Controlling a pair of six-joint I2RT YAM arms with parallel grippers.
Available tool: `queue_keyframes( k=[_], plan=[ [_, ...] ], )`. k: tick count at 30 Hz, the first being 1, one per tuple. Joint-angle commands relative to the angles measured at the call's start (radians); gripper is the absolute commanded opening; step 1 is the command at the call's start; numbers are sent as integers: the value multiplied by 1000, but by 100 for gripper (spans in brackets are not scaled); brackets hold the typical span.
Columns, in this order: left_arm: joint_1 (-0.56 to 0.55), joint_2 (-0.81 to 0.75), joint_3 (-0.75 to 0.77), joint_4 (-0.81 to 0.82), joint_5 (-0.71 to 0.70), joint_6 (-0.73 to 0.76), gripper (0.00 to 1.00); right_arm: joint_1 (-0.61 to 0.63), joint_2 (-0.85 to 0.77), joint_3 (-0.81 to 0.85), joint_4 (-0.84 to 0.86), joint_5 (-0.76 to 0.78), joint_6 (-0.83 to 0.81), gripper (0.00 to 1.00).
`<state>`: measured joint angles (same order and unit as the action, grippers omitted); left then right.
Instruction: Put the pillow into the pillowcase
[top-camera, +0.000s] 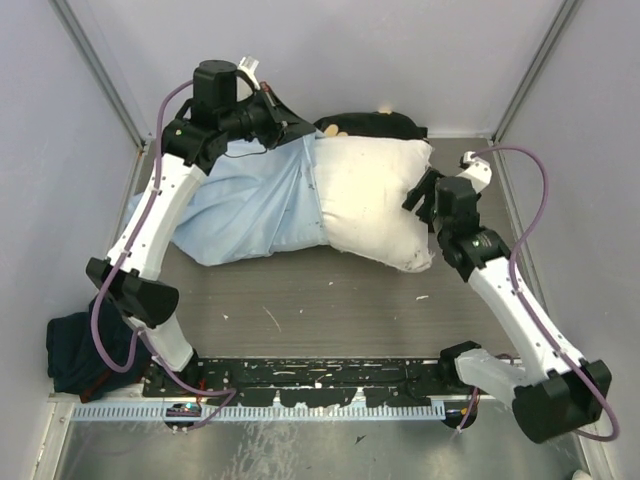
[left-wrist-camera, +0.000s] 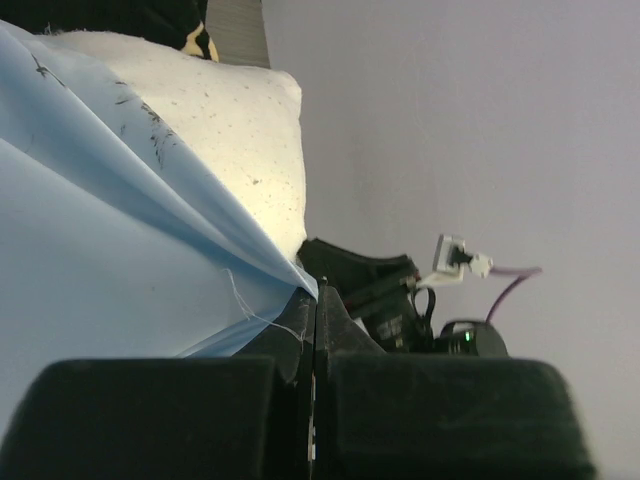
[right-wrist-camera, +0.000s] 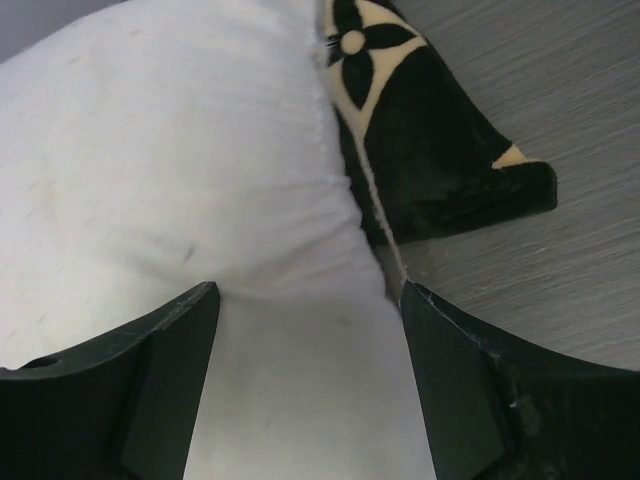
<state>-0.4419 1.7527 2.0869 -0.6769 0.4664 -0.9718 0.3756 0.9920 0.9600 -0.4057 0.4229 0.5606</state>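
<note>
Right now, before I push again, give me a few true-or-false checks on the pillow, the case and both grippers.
1. The pillow is fully inside the pillowcase. False: its right part is bare.
2. The left gripper is shut on the pillowcase. True.
3. The right gripper is clamped on the black cloth. False: it is open, with the pillow between its fingers.
4. The black cloth lies at the pillow's far side. True.

Soft, even light; faint shadows on the grey desk (top-camera: 330, 300). The plump cream-white pillow (left-wrist-camera: 250, 150) glares; the black left claw (left-wrist-camera: 316, 325) is fairly sharp.
</note>
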Motion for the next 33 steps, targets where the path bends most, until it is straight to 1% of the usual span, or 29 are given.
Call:
queue_keyframes(
  k=[1, 3, 7, 10, 12, 13, 16, 17, 18, 19, 20, 21, 22, 24, 29, 33],
  plan=[
    [1, -85, 33, 84, 62, 8, 0, -194, 106, 37, 144, -261, 70, 80],
    [2, -85, 29, 80, 68, 13, 0, -244, 125, 6, 211, -381, 84, 81],
    [2, -79, 25, 65, 79, 30, 0, -259, 172, -33, 319, -542, 114, 82],
    [2, -65, 18, 52, 102, 37, 0, -260, 217, -75, 464, -702, 185, 82],
    [-2, -61, 1, 53, 113, 43, 0, -259, 251, -96, 593, -826, 248, 81],
    [-5, -58, -5, 52, 116, 48, 0, -259, 271, -100, 638, -876, 276, 78],
    [-12, -47, -24, 45, 126, 59, 0, -254, 324, -101, 755, -994, 343, 64],
    [-15, -40, -28, 44, 133, 62, 0, -245, 337, -93, 772, -1020, 351, 56],
    [-18, -32, -31, 44, 139, 65, 0, -233, 346, -80, 781, -1043, 351, 45],
    [-22, -22, -34, 41, 142, 67, 0, -217, 354, -66, 784, -1062, 348, 31],
    [-26, -14, -37, 41, 146, 68, 0, -198, 356, -52, 785, -1074, 347, 22],
    [-31, -6, -36, 42, 148, 69, 0, -173, 356, -33, 788, -1083, 343, 9],
    [-35, 1, -33, 44, 147, 68, 0, -149, 357, -11, 777, -1086, 336, 2],
    [-47, 15, -24, 47, 148, 68, 0, -91, 369, 37, 753, -1079, 322, 1],
    [-81, 56, 15, 46, 152, 65, 0, 66, 444, 143, 761, -1073, 327, 1],
    [-111, 72, 41, 43, 153, 57, 0, 129, 520, 219, 760, -1058, 324, 1]
  ],
)
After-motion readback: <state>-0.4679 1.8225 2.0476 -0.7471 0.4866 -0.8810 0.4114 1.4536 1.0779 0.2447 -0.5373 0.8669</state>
